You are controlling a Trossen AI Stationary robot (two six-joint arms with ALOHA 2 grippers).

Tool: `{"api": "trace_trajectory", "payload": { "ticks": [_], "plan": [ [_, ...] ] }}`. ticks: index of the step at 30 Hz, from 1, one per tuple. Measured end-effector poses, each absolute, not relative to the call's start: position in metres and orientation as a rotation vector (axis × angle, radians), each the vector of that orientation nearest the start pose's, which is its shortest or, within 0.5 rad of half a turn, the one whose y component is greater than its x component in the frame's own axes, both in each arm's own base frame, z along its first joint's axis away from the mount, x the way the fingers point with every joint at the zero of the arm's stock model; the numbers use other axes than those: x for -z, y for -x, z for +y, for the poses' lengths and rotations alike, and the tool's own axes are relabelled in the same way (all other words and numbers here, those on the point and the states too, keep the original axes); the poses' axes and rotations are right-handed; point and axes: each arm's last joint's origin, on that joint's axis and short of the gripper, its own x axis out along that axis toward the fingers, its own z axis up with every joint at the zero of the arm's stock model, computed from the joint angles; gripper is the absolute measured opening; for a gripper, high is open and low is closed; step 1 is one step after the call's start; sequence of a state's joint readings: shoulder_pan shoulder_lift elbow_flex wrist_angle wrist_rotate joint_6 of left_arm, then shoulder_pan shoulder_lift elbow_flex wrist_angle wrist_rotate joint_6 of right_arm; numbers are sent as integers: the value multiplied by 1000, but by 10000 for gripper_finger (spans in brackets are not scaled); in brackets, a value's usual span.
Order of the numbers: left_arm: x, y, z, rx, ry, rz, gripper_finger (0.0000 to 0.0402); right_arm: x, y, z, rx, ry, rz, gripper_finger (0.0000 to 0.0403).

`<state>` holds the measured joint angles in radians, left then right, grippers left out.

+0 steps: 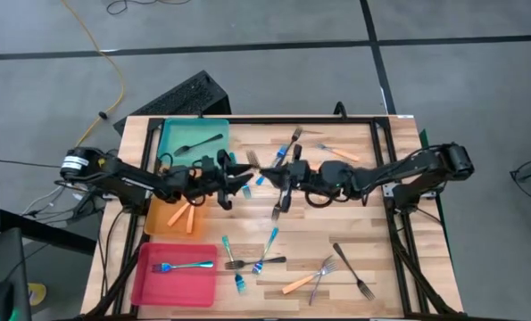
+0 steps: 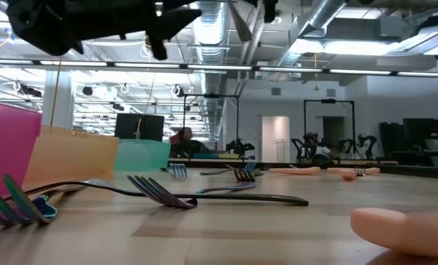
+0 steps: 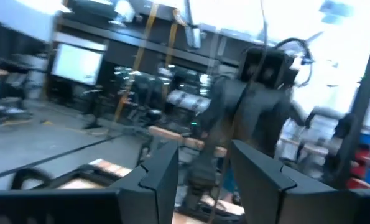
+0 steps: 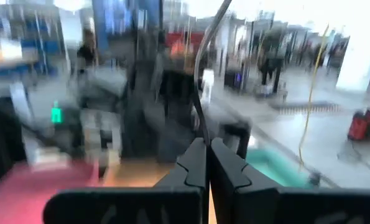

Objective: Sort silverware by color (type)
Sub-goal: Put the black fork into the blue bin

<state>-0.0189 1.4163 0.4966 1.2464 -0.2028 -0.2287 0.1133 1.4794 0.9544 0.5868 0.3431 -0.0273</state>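
Right gripper (image 4: 207,163) clenched on a dark fork (image 4: 204,74); left gripper (image 3: 200,171) released, facing it.

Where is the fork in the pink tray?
In the high view, the blue fork lies flat in the pink tray, at the table's near left corner.

Both wrist views smeared with blur, pink tray (image 2: 9,143) cut off at frame edge (low view), orange handle (image 2: 406,228) likewise

No readable text, label, brand or number shows anywhere here, neither on the trays nor the arms.
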Motion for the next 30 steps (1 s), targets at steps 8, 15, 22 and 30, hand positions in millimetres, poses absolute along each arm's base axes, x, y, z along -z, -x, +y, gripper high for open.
{"api": "trace_trajectory", "payload": {
  "ticks": [8, 15, 22, 30],
  "plan": [
    [-235, -287, -1, -101, 246, -329, 130, -284, -344, 32, 223, 18, -32, 26],
    [-235, -289, -1, -101, 247, -327, 130, -280, -346, 32, 223, 23, -10, 26],
    [-249, -284, -2, -28, 202, -460, 130, -272, -347, 33, 207, 36, 41, 26],
    [-245, -286, -2, -17, 188, -419, 130, -276, -346, 33, 209, 30, 20, 27]
  ]
}}
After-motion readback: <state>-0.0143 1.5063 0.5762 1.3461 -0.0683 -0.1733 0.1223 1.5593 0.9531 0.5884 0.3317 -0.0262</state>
